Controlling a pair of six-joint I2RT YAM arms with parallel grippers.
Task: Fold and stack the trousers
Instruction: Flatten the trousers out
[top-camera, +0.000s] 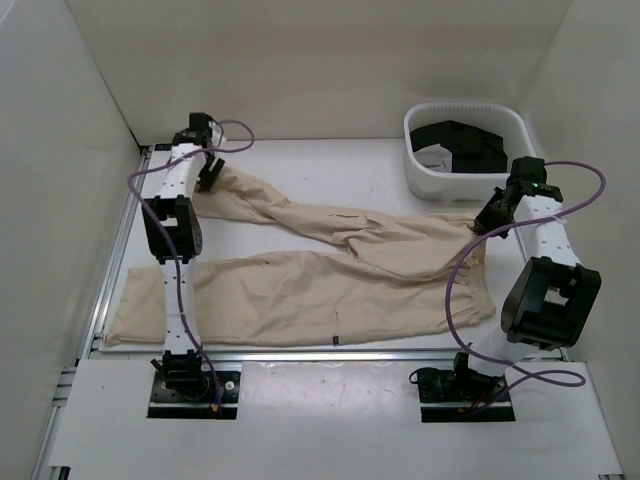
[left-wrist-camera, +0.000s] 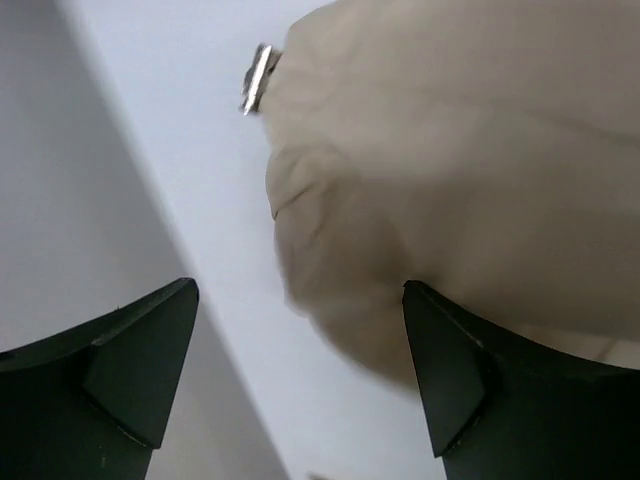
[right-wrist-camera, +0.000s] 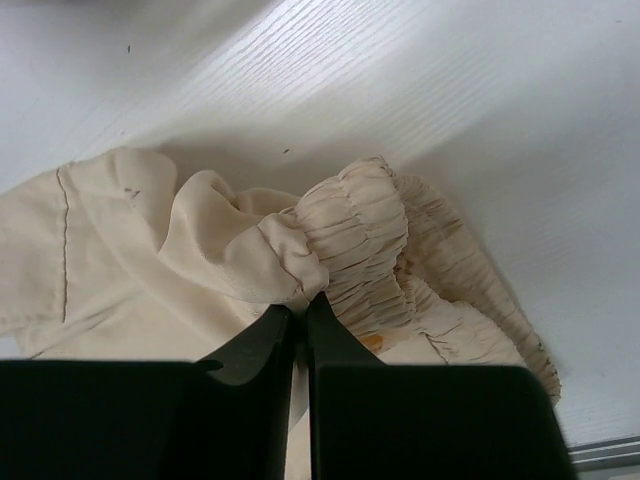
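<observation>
The left gripper (left-wrist-camera: 298, 290) stands wide open and holds nothing. Its two dark fingers (left-wrist-camera: 140, 360) are spread well apart, one over the bare table (left-wrist-camera: 180, 150), the other at the rounded end of a leg of the trousers (left-wrist-camera: 450, 150). A small shiny piece (left-wrist-camera: 258, 78) sits at the edge of that cloth; what it is I cannot tell. From above, this gripper (top-camera: 208, 172) hangs at the far left corner of the table (top-camera: 320, 165), right at the end of the far leg.

The right gripper (right-wrist-camera: 302, 308) is clenched on the trousers (right-wrist-camera: 150, 260). Its fingers (right-wrist-camera: 250, 350) are pressed nearly together with a fold of cloth pinched between their tips, just beside the gathered elastic waistband (right-wrist-camera: 360, 240). From above, it (top-camera: 483, 222) is at the right end of the garment.

The trousers (top-camera: 300, 290) lie spread on the table between the two arms. The far leg runs at a slant from the left gripper down to the right. The near leg lies along the near edge, its end at the near left. The waist is bunched at the right. A small dark tag (top-camera: 336, 340) shows on the near seam.

A white basket (top-camera: 465, 108) stands at the far right, just beyond the right gripper, with black garments (top-camera: 460, 140) in it.
</observation>
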